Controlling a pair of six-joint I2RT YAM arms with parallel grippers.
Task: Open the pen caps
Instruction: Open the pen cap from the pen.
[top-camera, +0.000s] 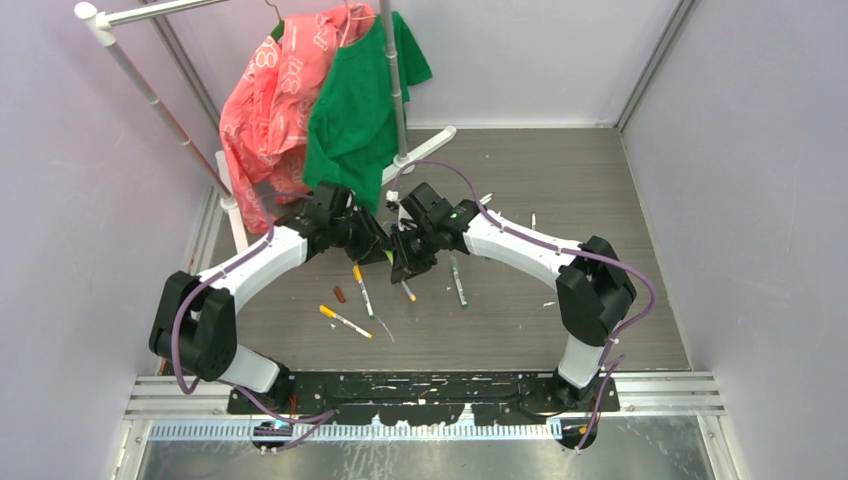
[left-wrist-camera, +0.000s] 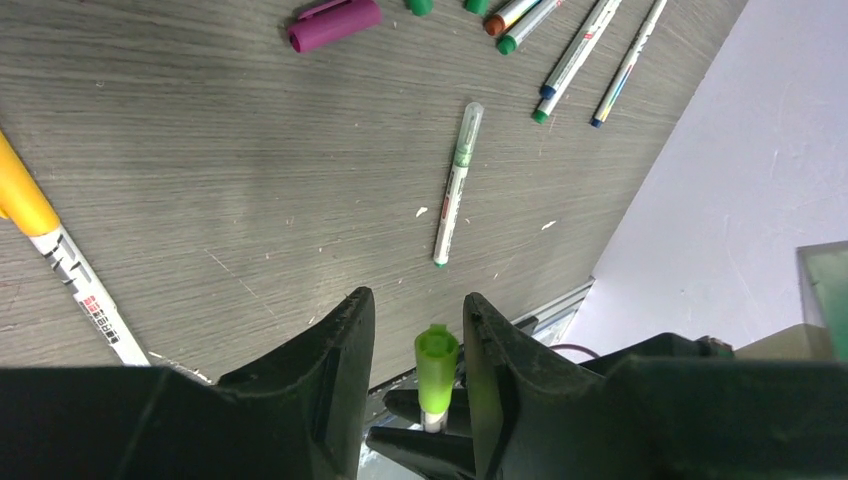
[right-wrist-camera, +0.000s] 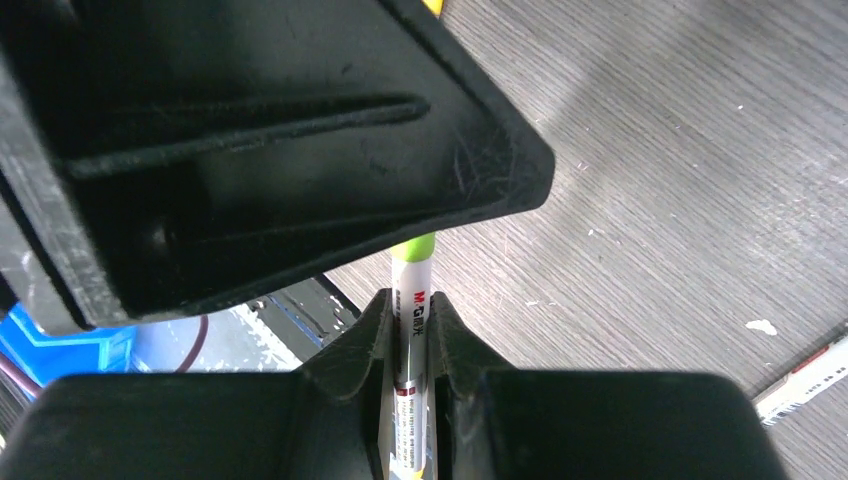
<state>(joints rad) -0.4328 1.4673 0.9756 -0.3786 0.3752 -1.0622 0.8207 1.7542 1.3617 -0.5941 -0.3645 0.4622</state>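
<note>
My right gripper (right-wrist-camera: 410, 300) is shut on the white barrel of a pen (right-wrist-camera: 411, 335) and holds it above the table. The pen's lime green cap (left-wrist-camera: 437, 365) sits between the fingers (left-wrist-camera: 345, 345) of my left gripper (left-wrist-camera: 415, 300). The jaws are apart, with a gap on the cap's left side. In the top view the two grippers meet at mid-table, left (top-camera: 376, 244) and right (top-camera: 408, 258). Loose pens lie below them: an orange-tipped one (top-camera: 346, 321), a green one (top-camera: 458, 282) and a brown cap (top-camera: 339, 294). A magenta cap (left-wrist-camera: 335, 24) lies on the table.
A clothes rack with a white pole (top-camera: 150, 95) stands at the back left, holding a pink garment (top-camera: 270, 110) and a green one (top-camera: 355, 110). Several more pens (left-wrist-camera: 575, 60) lie on the table. Purple walls close in on both sides.
</note>
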